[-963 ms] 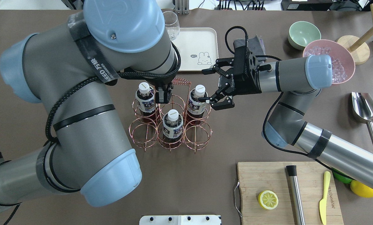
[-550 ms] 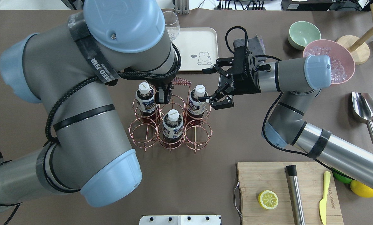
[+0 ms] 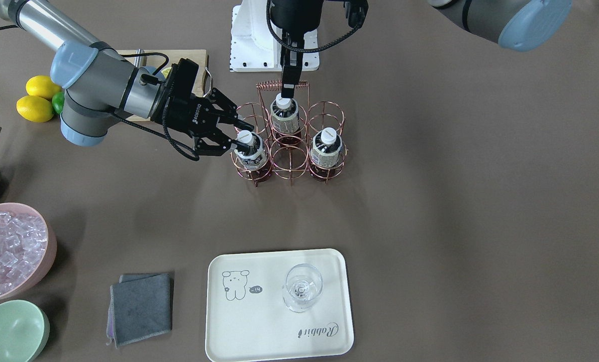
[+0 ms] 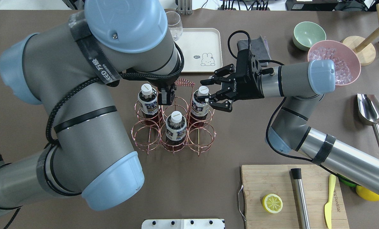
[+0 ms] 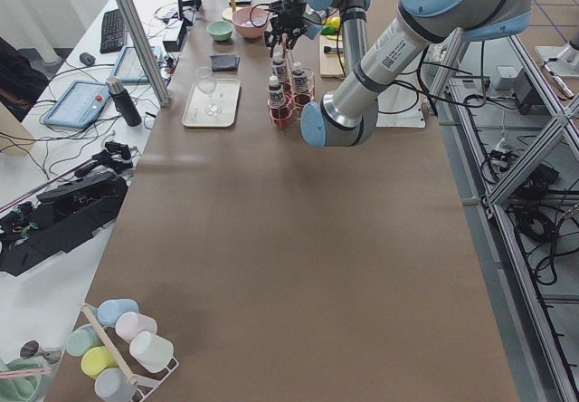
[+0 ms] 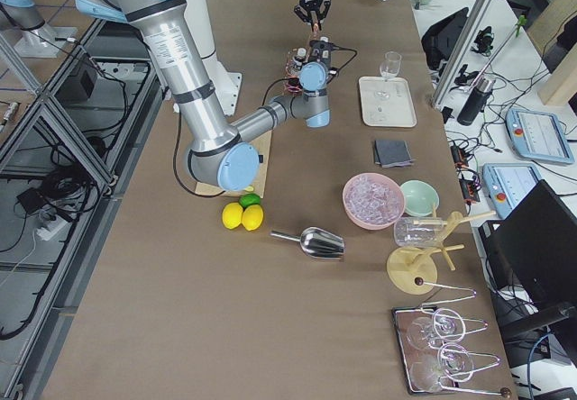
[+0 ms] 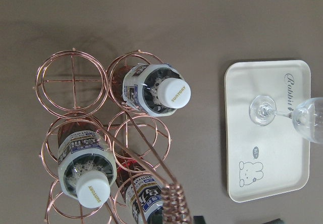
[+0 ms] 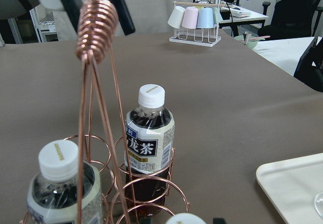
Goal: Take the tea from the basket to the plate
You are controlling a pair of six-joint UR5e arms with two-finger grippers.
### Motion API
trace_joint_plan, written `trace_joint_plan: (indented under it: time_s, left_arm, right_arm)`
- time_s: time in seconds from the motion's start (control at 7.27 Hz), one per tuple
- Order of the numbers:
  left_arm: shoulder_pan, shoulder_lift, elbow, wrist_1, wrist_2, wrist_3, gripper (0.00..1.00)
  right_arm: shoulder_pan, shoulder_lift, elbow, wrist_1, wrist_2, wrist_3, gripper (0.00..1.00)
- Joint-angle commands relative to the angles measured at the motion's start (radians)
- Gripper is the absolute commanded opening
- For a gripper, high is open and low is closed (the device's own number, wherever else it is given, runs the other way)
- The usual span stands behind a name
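Three tea bottles stand in the copper wire basket (image 4: 145,140). My right gripper (image 4: 208,91) is open, its fingers either side of the white cap of the rightmost tea bottle (image 4: 199,106); it also shows in the front view (image 3: 241,136) at that bottle (image 3: 253,155). My left gripper (image 4: 166,95) points down and is shut on the basket's coiled handle (image 8: 96,27). The cream plate (image 4: 192,44) lies beyond the basket and carries a clear stemmed glass (image 3: 303,286).
A grey cloth (image 3: 141,306) lies beside the plate. A pink ice bowl (image 4: 342,60), a green bowl (image 4: 308,35) and a metal scoop (image 4: 370,111) are on the right. A cutting board (image 4: 272,184) with a lemon half sits near the front.
My right gripper has begun to close at the rightmost bottle, its open fingers still straddling the cap. The left arm, the basket and the bottles have not moved.
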Motion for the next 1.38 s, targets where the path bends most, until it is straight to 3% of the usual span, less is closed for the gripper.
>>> trace_joint_plan:
  time_s: [0.0, 0.28, 0.69, 0.96, 1.24]
  left_arm:
    - [0.0, -0.001, -0.001, 0.001, -0.001, 0.001, 0.0]
    - [0.0, -0.001, -0.001, 0.001, -0.001, 0.001, 0.0]
    - [0.0, 0.001, -0.01, 0.005, -0.003, -0.001, 0.0]
    - [0.0, -0.001, -0.012, 0.006, -0.003, -0.001, 0.0]
    - [-0.002, -0.001, -0.012, 0.006, -0.003, -0.001, 0.0]
  right_arm:
    - [-0.001, -0.004, -0.003, -0.001, 0.001, -0.006, 0.42]
    - [0.002, -0.021, 0.002, -0.007, 0.003, 0.003, 0.0]
    - [0.019, -0.048, 0.063, -0.027, 0.006, 0.043, 0.0]
    - [0.025, -0.074, 0.208, -0.19, 0.027, 0.043, 0.0]
    - [0.091, -0.073, 0.293, -0.292, 0.099, 0.047, 0.0]
